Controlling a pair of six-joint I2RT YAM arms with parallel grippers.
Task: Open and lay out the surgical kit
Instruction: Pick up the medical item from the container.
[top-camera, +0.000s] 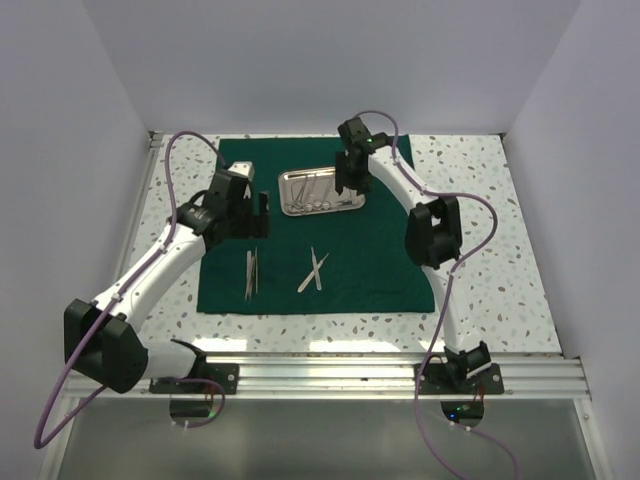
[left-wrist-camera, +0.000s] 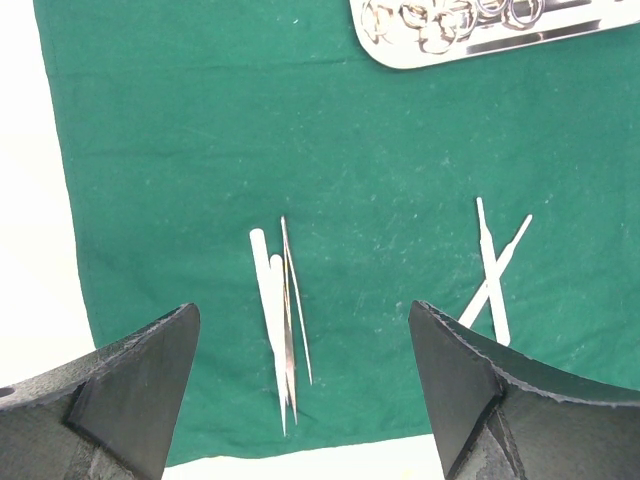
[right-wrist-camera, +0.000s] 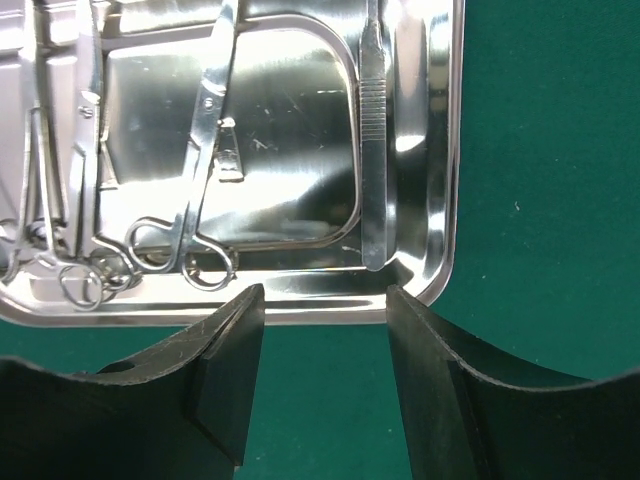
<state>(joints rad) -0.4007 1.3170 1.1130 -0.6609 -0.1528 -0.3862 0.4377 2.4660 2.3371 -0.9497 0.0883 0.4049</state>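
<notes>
The left gripper (left-wrist-camera: 302, 312) is wide open and empty; tweezers (left-wrist-camera: 275, 320) lie on the cloth (left-wrist-camera: 200, 150) right under its gap. The right gripper (right-wrist-camera: 323, 295) is half open and empty, with the tray (right-wrist-camera: 445, 150) just ahead of it

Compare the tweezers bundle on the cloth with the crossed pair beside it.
The tweezers bundle lies with its pieces side by side, nearly parallel; the crossed pair forms an X. The bundle sits nearer the cloth's left edge, the crossed pair nearer its middle. Both are slim and lie on the cloth outside the tray.
</notes>
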